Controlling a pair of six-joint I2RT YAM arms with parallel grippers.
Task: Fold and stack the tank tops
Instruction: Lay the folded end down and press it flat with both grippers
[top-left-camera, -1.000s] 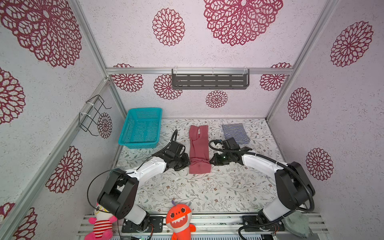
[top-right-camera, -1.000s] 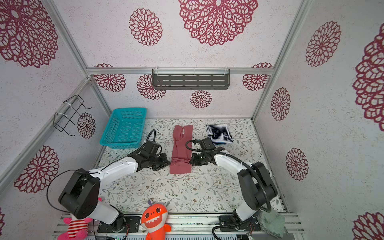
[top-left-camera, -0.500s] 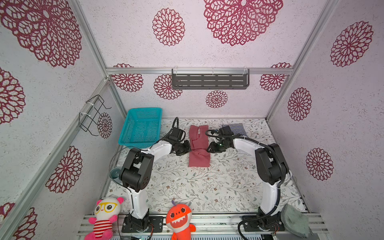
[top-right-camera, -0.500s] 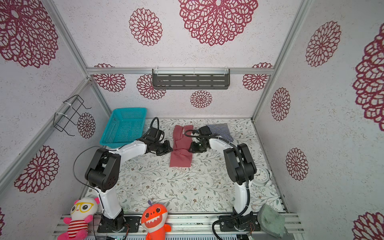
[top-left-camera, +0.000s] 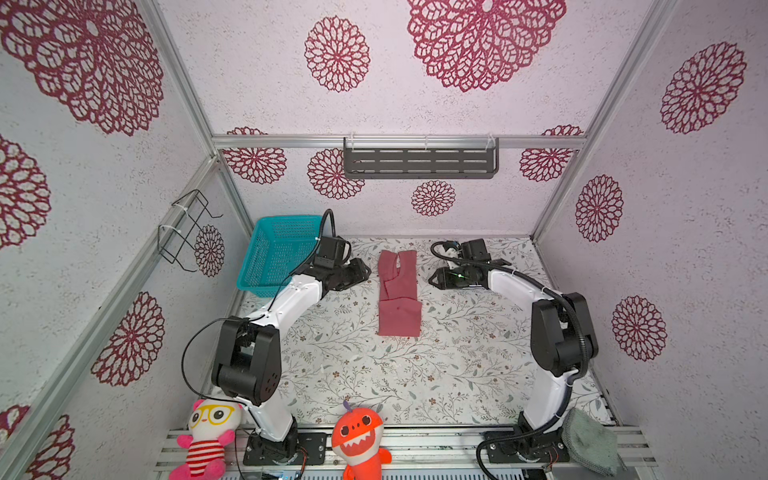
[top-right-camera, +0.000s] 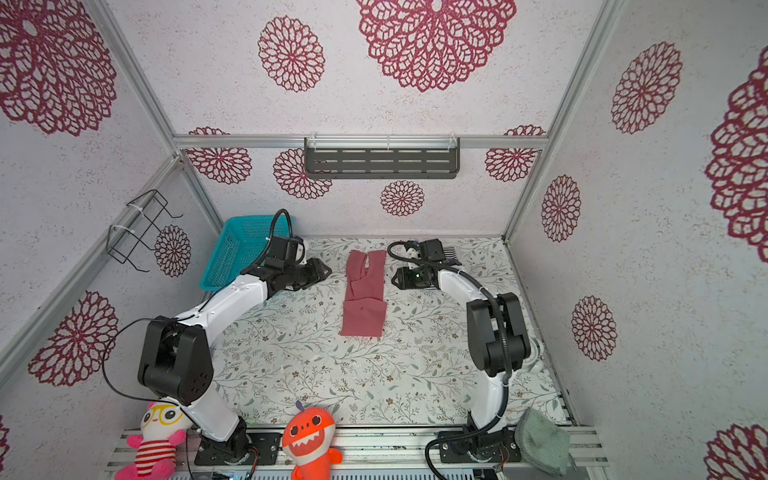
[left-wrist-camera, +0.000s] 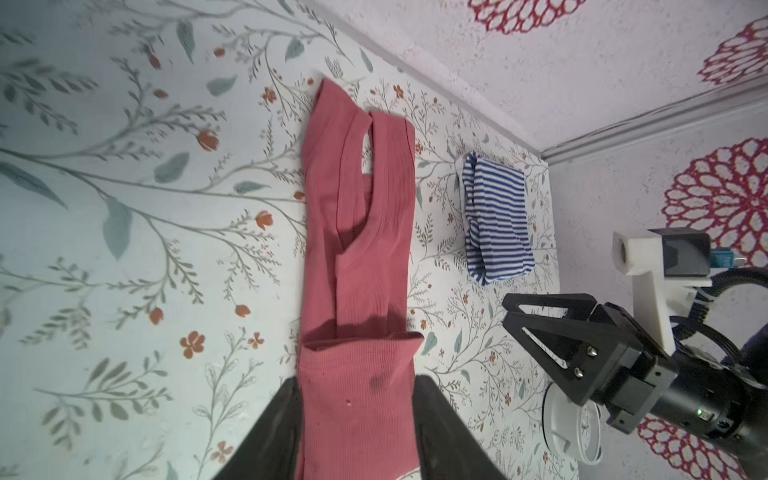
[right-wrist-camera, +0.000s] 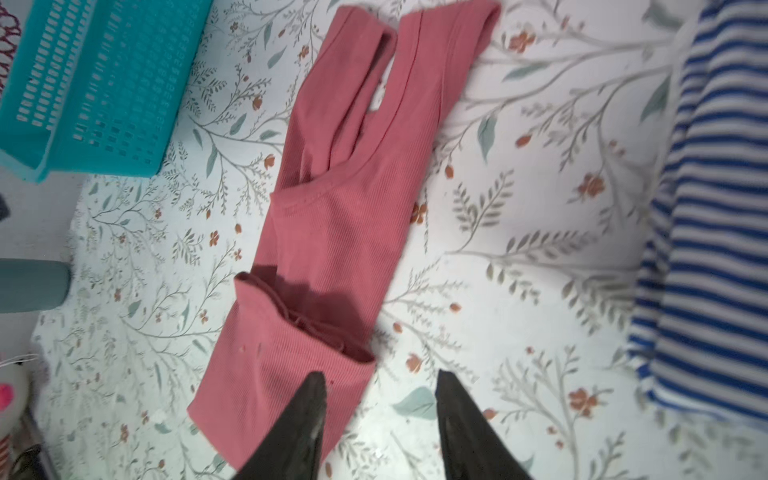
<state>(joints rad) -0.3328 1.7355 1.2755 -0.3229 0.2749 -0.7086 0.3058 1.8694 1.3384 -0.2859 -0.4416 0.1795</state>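
Left hand (top-left-camera: 365, 271) and right hand (top-left-camera: 432, 279) both now standing open, gripping nothing. Second ago both were pinched shut at near half of rose tank top (top-left-camera: 398, 299). Now sitting further back, flanking it, apart from cloth. Rose top lying mid-surface (top-left-camera: 374, 374) as narrow strip, near end doubled over, straps pointing at back wall. Striped tank top (left-wrist-camera: 496, 224) lying folded at far right, just behind right hand. Judging fold only partly done: strip still needing another fold before stacking.
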